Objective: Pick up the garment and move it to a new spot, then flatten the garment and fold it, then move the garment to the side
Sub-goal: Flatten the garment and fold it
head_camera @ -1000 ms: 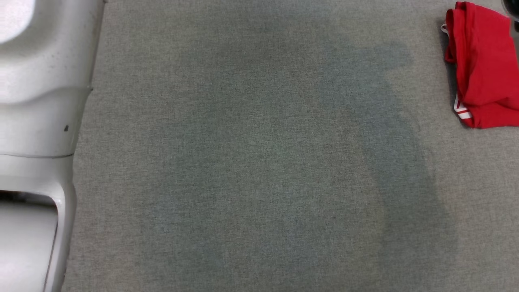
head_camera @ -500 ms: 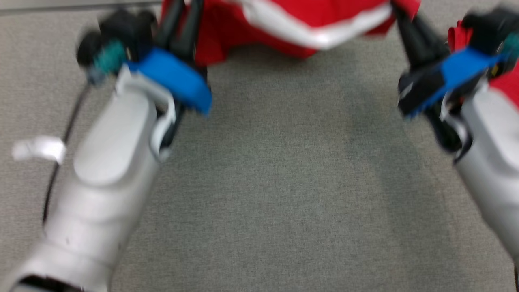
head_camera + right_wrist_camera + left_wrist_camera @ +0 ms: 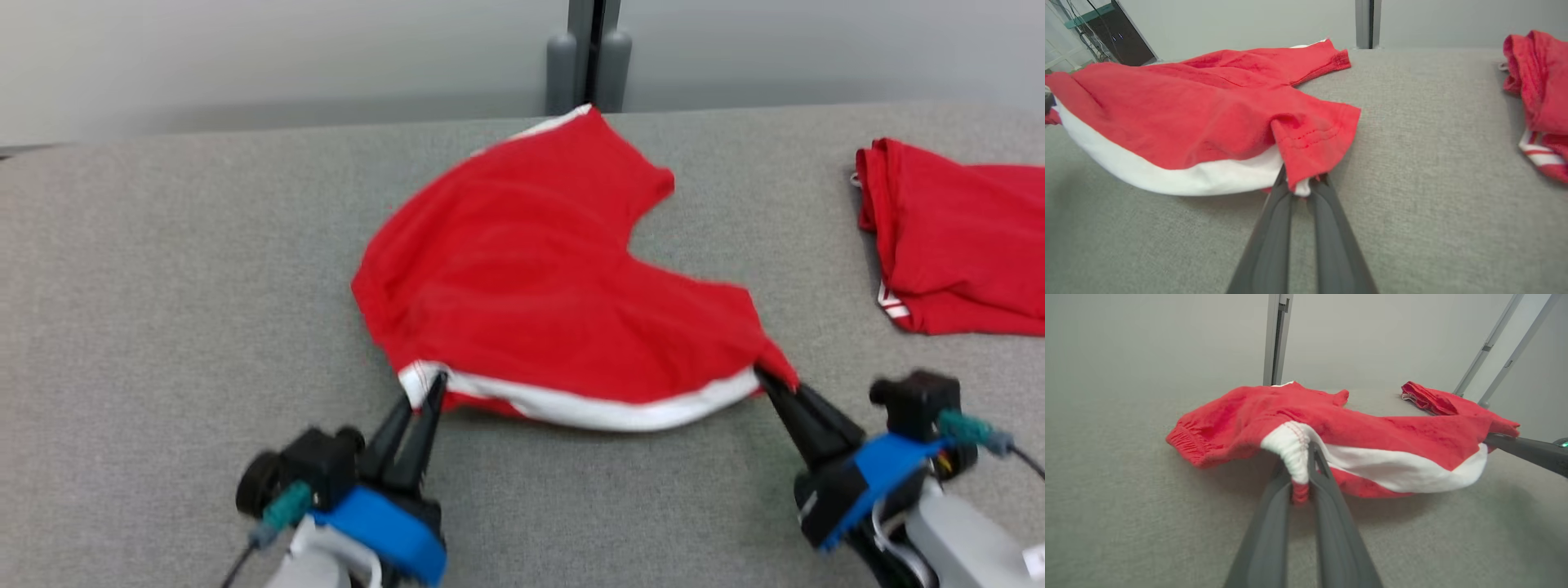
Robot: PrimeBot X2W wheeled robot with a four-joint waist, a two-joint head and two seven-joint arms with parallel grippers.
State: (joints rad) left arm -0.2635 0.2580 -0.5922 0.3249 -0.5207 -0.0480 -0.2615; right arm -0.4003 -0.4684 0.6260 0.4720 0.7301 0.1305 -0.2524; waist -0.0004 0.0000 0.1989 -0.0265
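A red garment (image 3: 539,286) with a white side band lies on the grey table, its white band stretched along the near edge. My left gripper (image 3: 429,384) is shut on the band's left end. In the left wrist view that gripper (image 3: 1302,482) pinches the white elastic of the garment (image 3: 1241,416). My right gripper (image 3: 763,377) is shut on the band's right corner. The right wrist view has this gripper (image 3: 1300,185) clamping a red hem of the garment (image 3: 1180,110). The held edge hangs slightly above the table between both grippers.
A second red garment (image 3: 955,237), folded, lies at the table's right; it also appears in the wrist views (image 3: 1429,399) (image 3: 1539,94). A grey post (image 3: 589,57) stands behind the table's far edge. Bare grey table (image 3: 163,327) spreads left and in front.
The head camera has swung upward, so the whole picture shifted. Half a second ago both grippers held the garment near the view's top; now they sit low in the frame.
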